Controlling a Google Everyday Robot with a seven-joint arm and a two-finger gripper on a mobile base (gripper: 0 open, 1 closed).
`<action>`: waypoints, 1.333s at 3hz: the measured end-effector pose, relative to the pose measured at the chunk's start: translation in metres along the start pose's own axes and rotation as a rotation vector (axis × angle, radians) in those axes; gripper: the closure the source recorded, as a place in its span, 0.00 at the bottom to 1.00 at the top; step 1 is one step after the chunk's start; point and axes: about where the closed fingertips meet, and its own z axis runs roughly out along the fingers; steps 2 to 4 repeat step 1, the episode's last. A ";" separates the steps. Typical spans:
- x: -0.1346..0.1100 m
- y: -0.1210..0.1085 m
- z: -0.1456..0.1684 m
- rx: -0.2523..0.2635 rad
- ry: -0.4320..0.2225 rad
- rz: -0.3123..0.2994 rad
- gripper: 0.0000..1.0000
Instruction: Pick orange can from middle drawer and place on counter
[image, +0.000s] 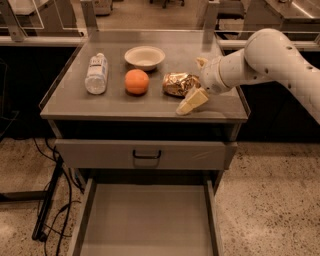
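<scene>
1 orange can (180, 83) on counter (100, 102) | jaws spread, right of it

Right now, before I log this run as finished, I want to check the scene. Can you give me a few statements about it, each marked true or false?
1. The orange can lies on the counter. True.
2. The orange fruit sits in the middle drawer. False: the drawer is pulled out with a bare floor, and the fruit is on the counter just left of the can.
3. The gripper is at the can's right side, fingers spread open. True.
4. The bowl stands at the counter's front edge. False: it sits toward the back, behind the fruit.
</scene>
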 end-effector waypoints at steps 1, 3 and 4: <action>0.000 0.000 0.000 0.000 0.000 0.000 0.00; 0.000 0.000 0.000 0.000 0.000 0.000 0.00; 0.000 0.000 0.000 0.000 0.000 0.000 0.00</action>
